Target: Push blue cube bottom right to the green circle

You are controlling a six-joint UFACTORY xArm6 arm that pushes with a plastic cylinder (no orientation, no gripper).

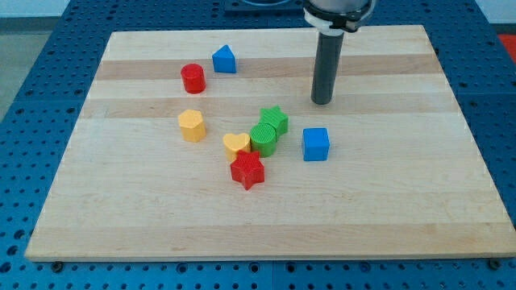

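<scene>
Wooden board (387,201), eight items. Landmark: green circle (264,138).
- Blue cube (316,144): just to its right in the view, apart from it.
- Green star (275,119): touching, upper right.
- Yellow heart (236,145): touching, left.
- Red star (247,170): below-left, against the heart.
- Yellow hexagon (192,125), red cylinder (193,78), blue triangular block (224,59): well apart, upper left.
- My tip (322,101): bare rod, grasping nothing; up and right, above the blue cube, clear of it.
</scene>
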